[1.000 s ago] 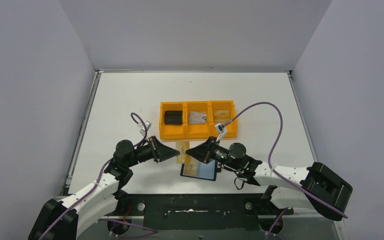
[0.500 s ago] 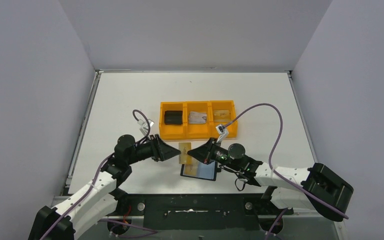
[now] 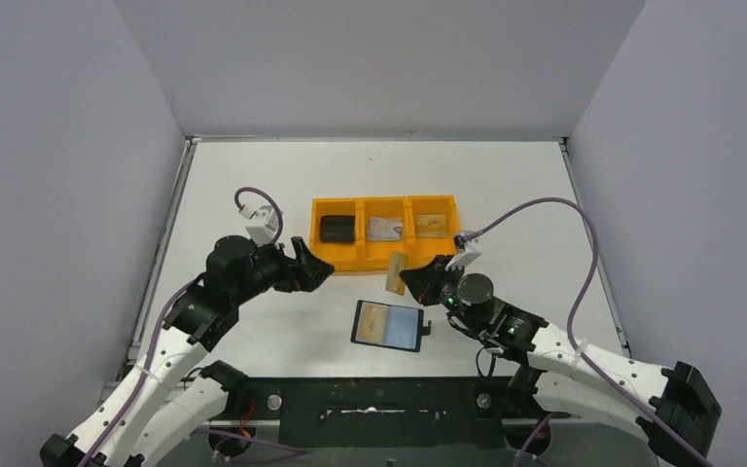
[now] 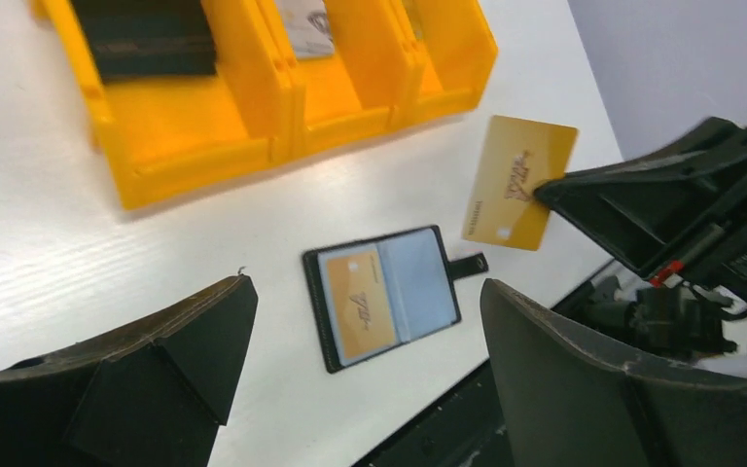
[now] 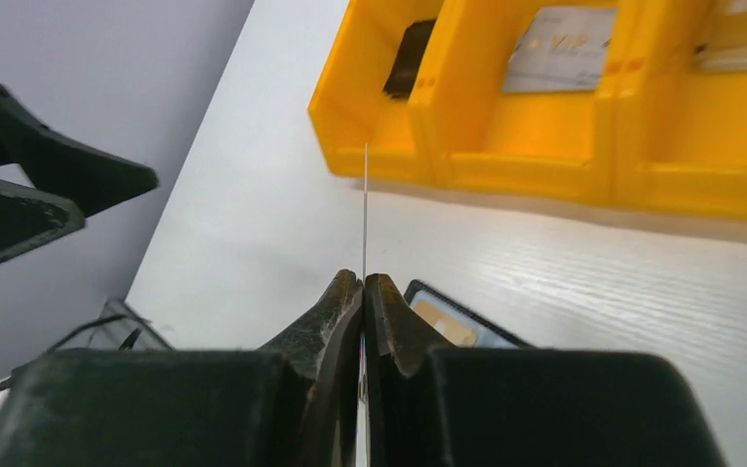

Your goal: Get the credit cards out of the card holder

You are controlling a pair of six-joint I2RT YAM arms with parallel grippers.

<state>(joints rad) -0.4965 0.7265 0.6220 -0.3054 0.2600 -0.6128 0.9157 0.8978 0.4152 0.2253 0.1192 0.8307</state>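
Right gripper [image 3: 414, 281], clamped on the gold credit card [image 3: 396, 272], holds it on edge just near-side of the orange tray [image 3: 340, 261], long axis pointing toward the tray's front wall.

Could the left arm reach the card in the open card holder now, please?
Probably yes: the left gripper is open and empty, the card holder lies uncovered, and the right gripper holds its gold card aside.

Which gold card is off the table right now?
The gold card pinched in the right gripper, in mid-air; the other gold card sits in the open card holder.
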